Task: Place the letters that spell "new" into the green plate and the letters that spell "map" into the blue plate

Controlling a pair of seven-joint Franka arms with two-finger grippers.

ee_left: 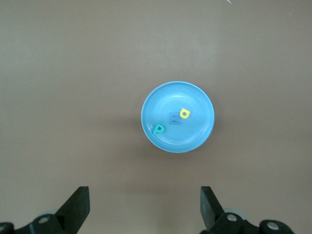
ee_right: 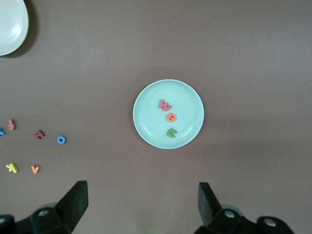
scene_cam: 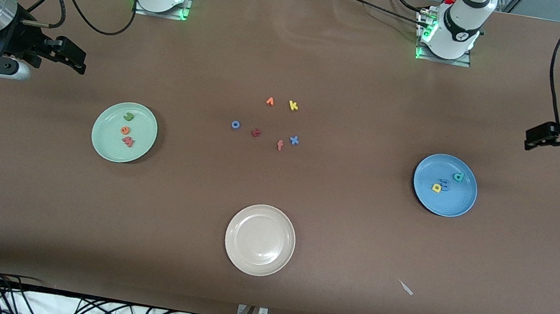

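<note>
The left claw [scene_cam: 532,139] hangs spread and empty above the desk near the round blue plate [scene_cam: 462,204]; the right claw [scene_cam: 74,59] likewise near the round mint-green plate [scene_cam: 103,146]. Both words look delivered: green n [scene_cam: 128,116], orange e [scene_cam: 125,130] and pink w [scene_cam: 128,142] lie in a row running toward the front camera; yellow a [scene_cam: 437,188], blue m [scene_cam: 444,184] and teal p [scene_cam: 458,176] lie in a slanted row.

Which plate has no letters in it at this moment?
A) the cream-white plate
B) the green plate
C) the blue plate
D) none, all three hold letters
A: the cream-white plate is bare, while the green plate holds three letters and the blue plate also holds three.
</note>
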